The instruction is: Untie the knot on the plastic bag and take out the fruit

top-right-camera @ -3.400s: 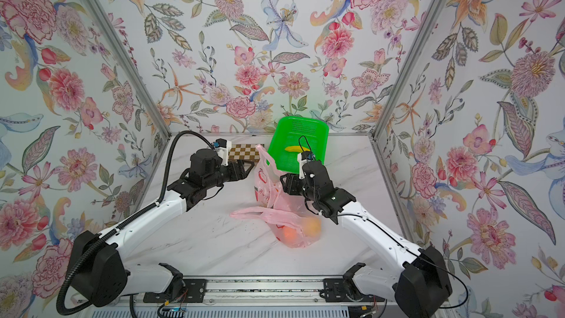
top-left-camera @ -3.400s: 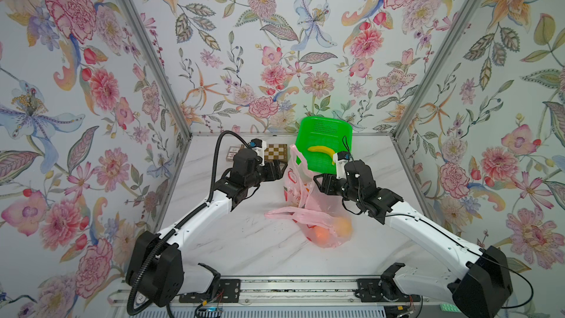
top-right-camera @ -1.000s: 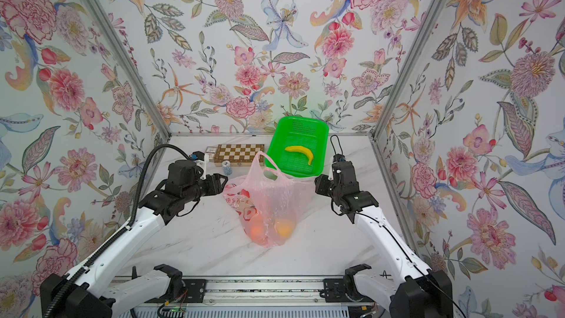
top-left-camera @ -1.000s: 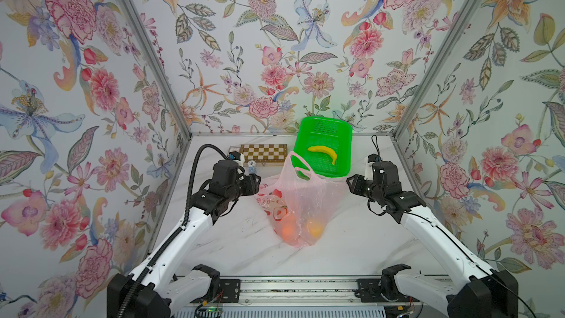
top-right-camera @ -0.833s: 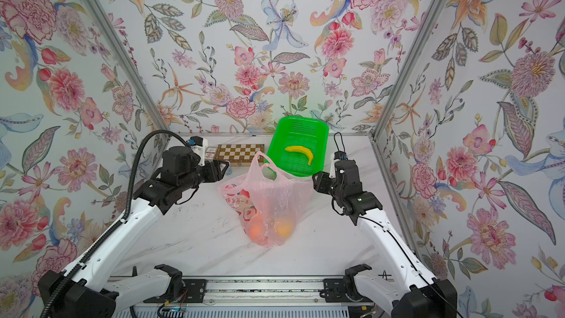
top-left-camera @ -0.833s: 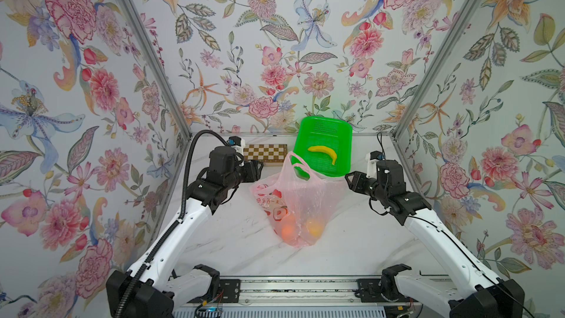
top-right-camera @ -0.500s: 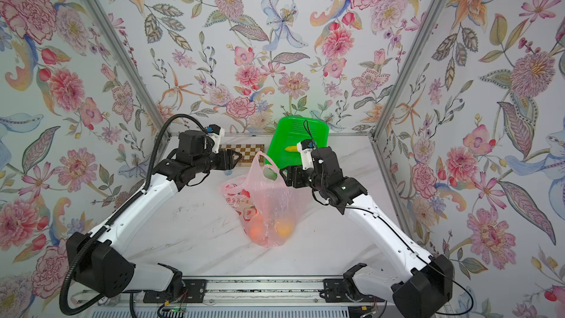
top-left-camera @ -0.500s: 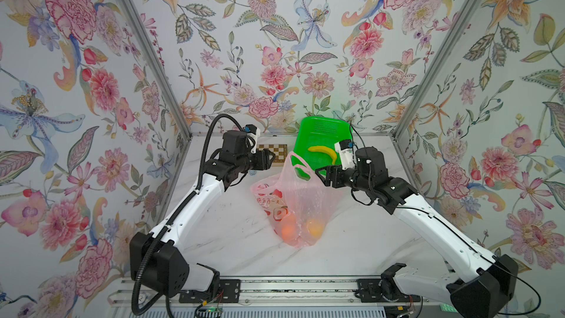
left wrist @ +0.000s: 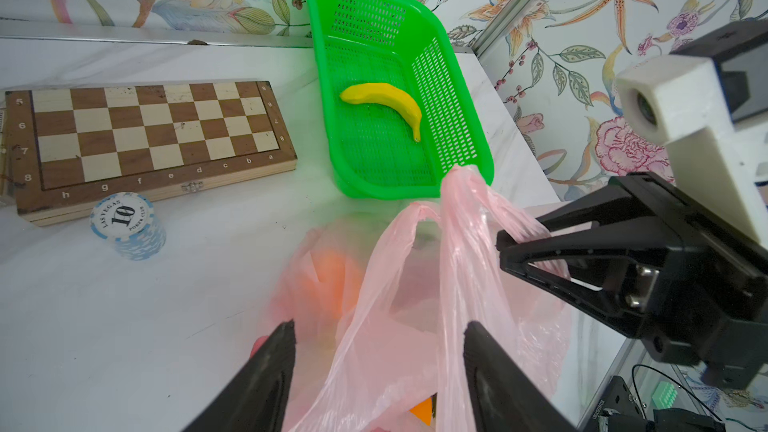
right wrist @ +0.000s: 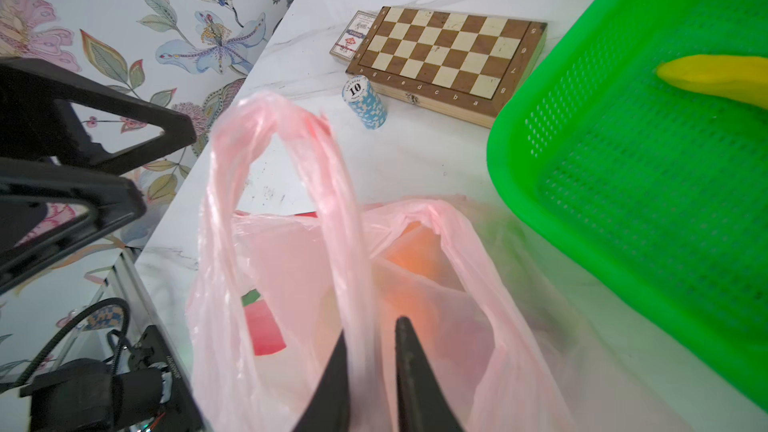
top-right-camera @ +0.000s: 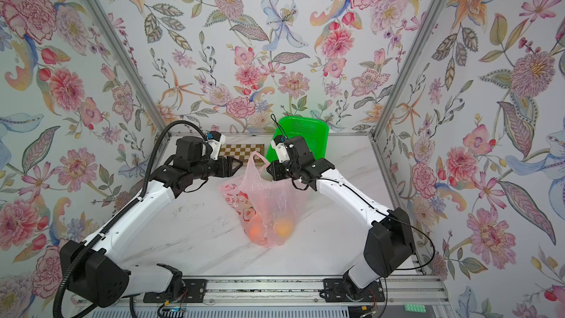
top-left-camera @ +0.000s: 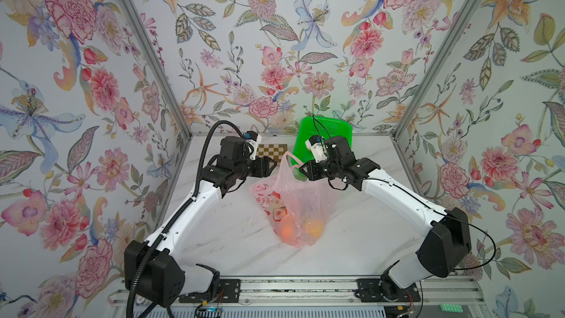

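Both arms have closed in since a second ago. The plastic bag (top-left-camera: 295, 197) stands mid-table with its handle loop (right wrist: 286, 118) raised and no knot visible, so untying looks done. Jaws: right gripper (right wrist: 368, 347) is pinched shut on the loop's strip. The left gripper (left wrist: 378, 338) is half open, bag plastic between its fingers, unclamped. Two orange fruit (top-left-camera: 287, 231) sit inside.

The plastic bag (top-left-camera: 301, 197) is pale pink, the basket (top-left-camera: 325, 123) green, the banana (left wrist: 382, 97) yellow, the board (left wrist: 153, 130) brown-and-cream chequered.
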### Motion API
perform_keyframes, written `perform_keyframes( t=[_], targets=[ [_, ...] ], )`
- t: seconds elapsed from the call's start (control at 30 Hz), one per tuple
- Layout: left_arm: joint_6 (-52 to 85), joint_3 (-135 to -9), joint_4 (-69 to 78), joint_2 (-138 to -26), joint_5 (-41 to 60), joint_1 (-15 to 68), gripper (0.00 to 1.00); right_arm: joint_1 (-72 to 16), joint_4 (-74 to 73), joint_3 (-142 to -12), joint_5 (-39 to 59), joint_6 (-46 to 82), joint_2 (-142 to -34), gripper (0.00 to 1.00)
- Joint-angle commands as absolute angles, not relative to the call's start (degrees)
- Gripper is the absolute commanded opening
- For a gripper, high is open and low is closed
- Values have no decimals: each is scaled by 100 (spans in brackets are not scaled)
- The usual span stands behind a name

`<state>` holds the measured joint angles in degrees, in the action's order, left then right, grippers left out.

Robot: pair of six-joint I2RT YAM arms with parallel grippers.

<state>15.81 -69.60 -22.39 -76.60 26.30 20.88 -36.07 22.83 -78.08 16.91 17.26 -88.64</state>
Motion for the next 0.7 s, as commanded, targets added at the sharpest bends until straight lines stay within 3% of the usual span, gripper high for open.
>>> perform_keyframes(
  t=[0.0,0.33,0.53,0.67],
  targets=[
    [1252,-6897,-2234,-7505,2536,2070,68,-3736,2177,-7554,1852,1705,-8268,4],
    [351,-6639,-1528,-7415,3217,2125,76,-4515,2056,-5764,2785,1863,-6919,0],
    [-951,-6278,-1318,-7286,3641,2526,80,-5043,2176,-4887,2804,2127,-6951,0],
    [-2568,-6047,-1825,-7251,3956,2966,82,-5118,2176,-4541,2812,2279,-6900,0]
  ],
)
